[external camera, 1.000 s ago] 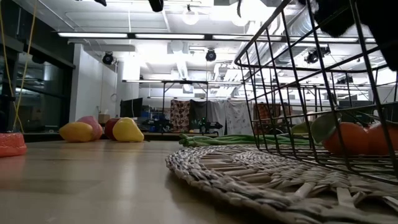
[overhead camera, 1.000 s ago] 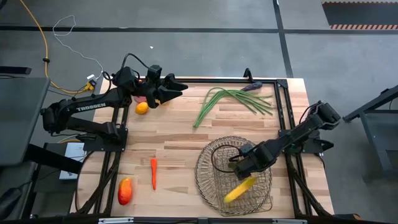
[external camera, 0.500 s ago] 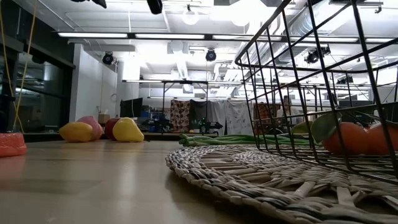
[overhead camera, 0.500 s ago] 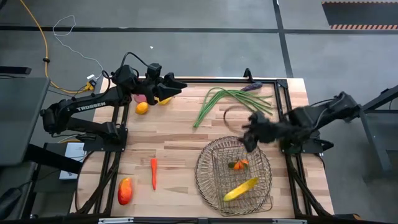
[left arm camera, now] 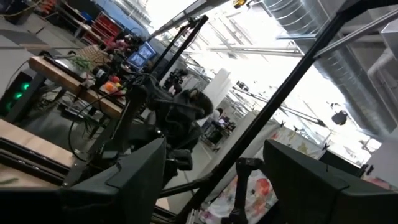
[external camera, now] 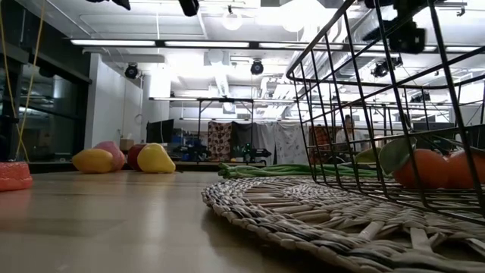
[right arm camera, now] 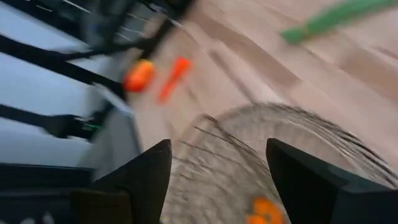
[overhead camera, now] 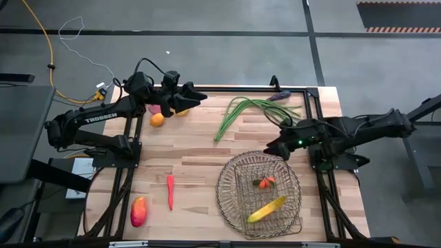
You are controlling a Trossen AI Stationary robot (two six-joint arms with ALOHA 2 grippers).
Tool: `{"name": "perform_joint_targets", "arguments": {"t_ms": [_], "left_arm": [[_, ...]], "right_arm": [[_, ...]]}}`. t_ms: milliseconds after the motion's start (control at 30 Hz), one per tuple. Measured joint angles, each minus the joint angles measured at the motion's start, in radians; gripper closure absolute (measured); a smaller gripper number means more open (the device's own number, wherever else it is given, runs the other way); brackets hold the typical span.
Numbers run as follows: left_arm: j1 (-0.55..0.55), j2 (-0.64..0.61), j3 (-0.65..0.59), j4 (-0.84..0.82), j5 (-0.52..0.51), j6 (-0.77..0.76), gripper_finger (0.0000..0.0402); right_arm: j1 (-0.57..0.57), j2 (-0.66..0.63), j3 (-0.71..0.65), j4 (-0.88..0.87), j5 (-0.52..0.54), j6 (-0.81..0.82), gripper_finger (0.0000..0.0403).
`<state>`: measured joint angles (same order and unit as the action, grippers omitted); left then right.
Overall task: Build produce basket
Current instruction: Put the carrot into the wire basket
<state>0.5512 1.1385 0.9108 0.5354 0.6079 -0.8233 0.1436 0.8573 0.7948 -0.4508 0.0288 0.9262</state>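
Note:
The wire basket (overhead camera: pixel 234 207) sits on a woven mat (external camera: pixel 303 216) at the near right, holding a banana (overhead camera: pixel 267 209) and two oranges (overhead camera: pixel 264 182). My right gripper (overhead camera: pixel 272 148) hovers open and empty over the basket's far rim. My left gripper (overhead camera: pixel 200 95) stands open and empty, raised at the far left above an orange (overhead camera: pixel 158 119), a pink fruit (overhead camera: pixel 155 108) and a yellow fruit (overhead camera: pixel 182 111). Green beans (overhead camera: pixel 255 110) and an eggplant (overhead camera: pixel 279 96) lie at the far edge. A red chilli (overhead camera: pixel 170 191) and a mango (overhead camera: pixel 138 211) lie near left.
A dark metal frame (overhead camera: pixel 311 117) runs along the table's right and far edges. Bare wood lies in the table's middle, between the left fruits and the basket. In the low view the basket's wall (external camera: pixel 364 98) fills the right side.
My right gripper has drawn up out of the basket and gone toward the table's far edge, tipping from steeply downward to nearer level. The two oranges and the banana stay in the basket. The left arm has kept still.

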Motion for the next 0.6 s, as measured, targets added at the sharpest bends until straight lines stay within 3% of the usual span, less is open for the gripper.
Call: {"name": "perform_joint_targets", "arguments": {"t_ms": [333, 500, 600], "left_arm": [[-0.048, -0.006, 0.000, -0.236, -0.012, 0.314, 0.0143], [-0.126, -0.034, -0.001, -0.352, -0.147, 0.410, 0.0161], [-0.184, -0.085, -0.060, -0.332, -0.253, 0.434, 0.0176]], "right_arm": [[-0.092, 0.033, -0.058, 0.371, 0.054, -0.332, 0.0151], [-0.170, 0.027, -0.058, 0.427, 0.012, -0.397, 0.0151], [-0.200, 0.025, -0.058, 0.427, -0.041, -0.411, 0.0151]]}}
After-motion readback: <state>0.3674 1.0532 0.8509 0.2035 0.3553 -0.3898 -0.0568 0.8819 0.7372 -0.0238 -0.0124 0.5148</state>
